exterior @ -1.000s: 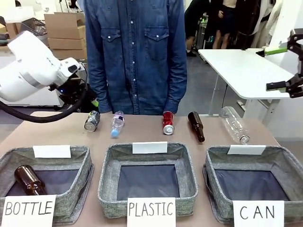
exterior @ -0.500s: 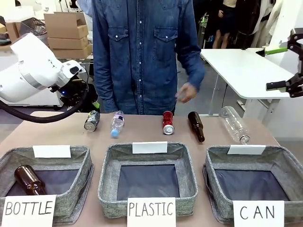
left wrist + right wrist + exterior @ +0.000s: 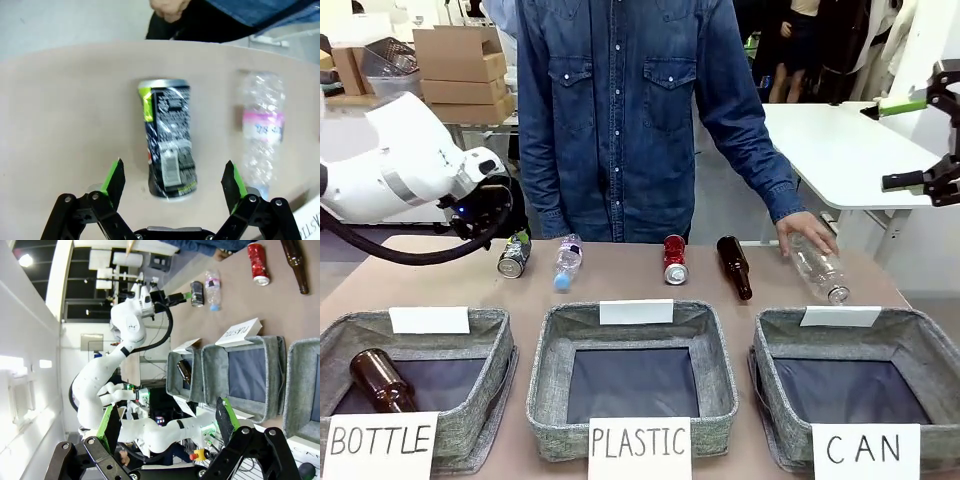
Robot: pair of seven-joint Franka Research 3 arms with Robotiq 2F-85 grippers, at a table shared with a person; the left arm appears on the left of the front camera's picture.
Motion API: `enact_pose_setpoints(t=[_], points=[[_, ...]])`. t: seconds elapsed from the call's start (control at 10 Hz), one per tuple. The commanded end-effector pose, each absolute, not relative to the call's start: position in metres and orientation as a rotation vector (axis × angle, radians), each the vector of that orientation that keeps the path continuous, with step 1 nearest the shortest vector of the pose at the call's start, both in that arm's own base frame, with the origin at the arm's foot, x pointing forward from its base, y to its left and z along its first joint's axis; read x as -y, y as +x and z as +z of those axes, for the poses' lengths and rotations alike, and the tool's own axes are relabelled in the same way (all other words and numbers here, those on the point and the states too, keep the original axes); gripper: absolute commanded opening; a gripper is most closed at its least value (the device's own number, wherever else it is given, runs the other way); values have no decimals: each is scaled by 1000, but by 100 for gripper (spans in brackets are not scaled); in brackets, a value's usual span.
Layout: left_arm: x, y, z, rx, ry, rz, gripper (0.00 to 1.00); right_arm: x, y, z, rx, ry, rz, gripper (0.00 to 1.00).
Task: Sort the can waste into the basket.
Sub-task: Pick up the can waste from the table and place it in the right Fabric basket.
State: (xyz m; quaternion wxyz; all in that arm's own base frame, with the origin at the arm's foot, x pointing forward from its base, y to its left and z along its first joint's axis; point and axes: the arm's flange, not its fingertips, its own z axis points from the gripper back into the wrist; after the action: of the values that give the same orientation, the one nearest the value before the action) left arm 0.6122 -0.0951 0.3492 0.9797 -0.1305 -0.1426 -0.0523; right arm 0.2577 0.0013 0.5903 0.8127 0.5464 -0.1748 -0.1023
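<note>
Fingers [image 3: 114,181] of the left gripper [image 3: 173,175] stood spread wide, holding nothing, one green pad on either side of the silver can [image 3: 167,145]. That can lay on its side on the smooth tan table [image 3: 60,110], its long axis running straight away from the wrist, so a squeeze would likely meet its round flanks. It was thin, glossy metal with dark print, and probably apt to roll. The red can [image 3: 675,259] lay farther along the far edge. The right gripper [image 3: 900,143] hung high, open and empty, well apart from both cans. The soft grey woven basket [image 3: 910,335] signed CAN sat empty at the near right.
</note>
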Motion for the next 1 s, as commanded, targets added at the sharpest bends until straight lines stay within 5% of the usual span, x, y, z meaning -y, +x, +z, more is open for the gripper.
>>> enact_pose_setpoints(t=[0.0,0.2,0.3,0.4,0.5,0.6,0.7,0.9], points=[[109,639,343,258,-190,-62,100,-4,262,592,387,1188,-200,100],[111,651,332,247,-152,-41,100,-4,262,592,387,1188,-200,100],[110,653,329,245,-118,-39,40,-4,262,592,387,1188,-200,100],[109,655,327,241,-114,-34,41,-4,262,592,387,1188,-200,100],[108,656,326,235,-110,-32,0,-4,262,592,387,1188,-200,100],[108,656,326,236,-108,-31,35,-4,262,592,387,1188,-200,100],[108,655,326,239,-108,-30,0,-4,262,592,387,1188,-200,100],[107,654,327,242,-108,-29,0,-4,262,592,387,1188,-200,100]])
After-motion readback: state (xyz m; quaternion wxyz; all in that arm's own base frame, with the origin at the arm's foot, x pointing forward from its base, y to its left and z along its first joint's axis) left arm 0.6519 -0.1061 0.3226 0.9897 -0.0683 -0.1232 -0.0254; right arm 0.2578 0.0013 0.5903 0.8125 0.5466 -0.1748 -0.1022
